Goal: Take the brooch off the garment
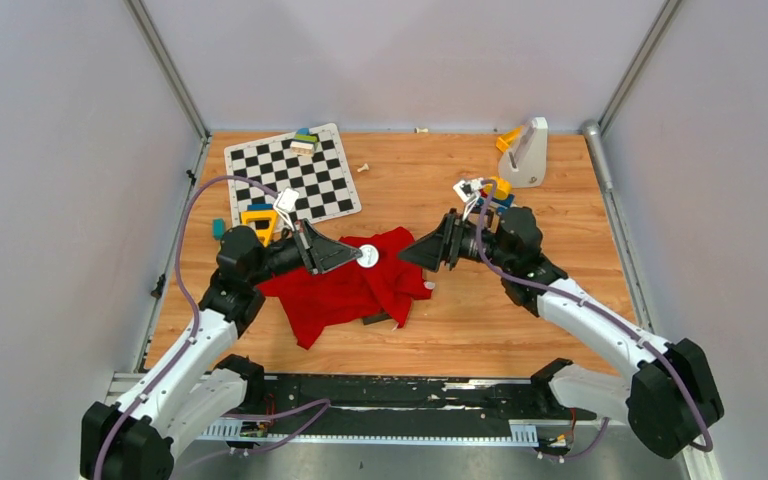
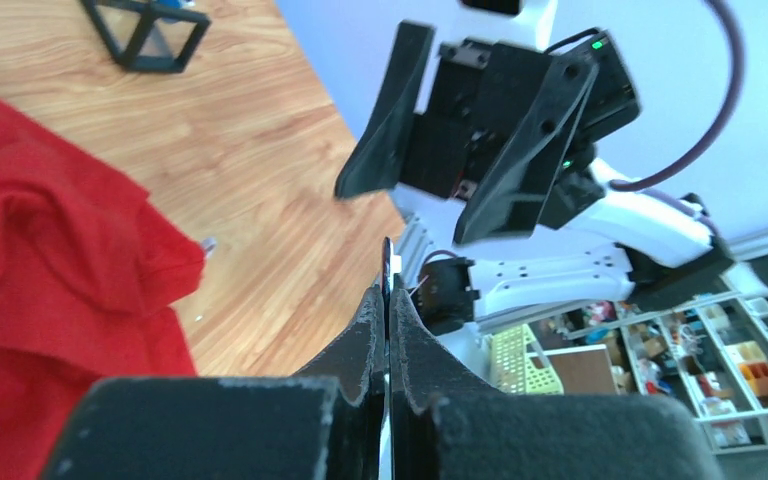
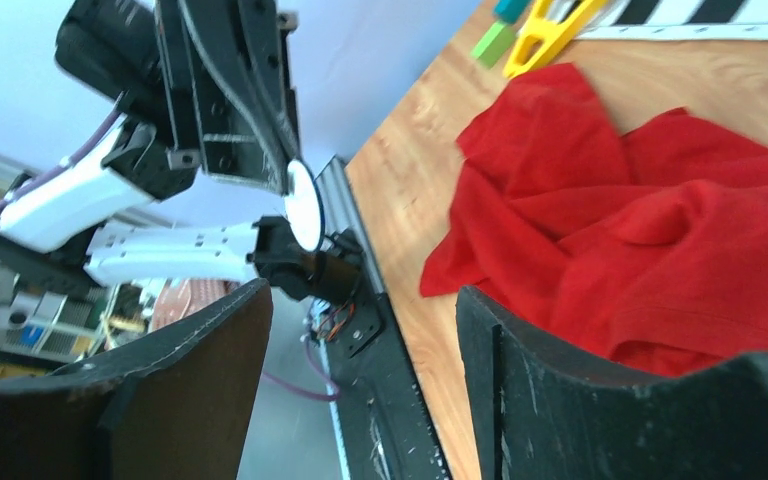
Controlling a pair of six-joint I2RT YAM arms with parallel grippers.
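Observation:
A crumpled red garment [image 1: 355,285] lies on the wooden table; it also shows in the left wrist view [image 2: 50,290] and the right wrist view [image 3: 660,250]. My left gripper [image 1: 358,256] is shut on a round white brooch [image 1: 368,256] and holds it above the garment. The brooch appears edge-on between my fingers in the left wrist view [image 2: 387,265] and as a white disc in the right wrist view [image 3: 302,204]. My right gripper [image 1: 418,253] is open and empty, facing the left gripper a short way to its right.
A checkerboard [image 1: 292,173] with small blocks lies at the back left. A yellow piece [image 1: 259,219] sits by the left arm. A white stand [image 1: 525,152] and small coloured parts [image 1: 487,190] are at the back right. A dark object [image 1: 380,319] lies under the garment's front edge.

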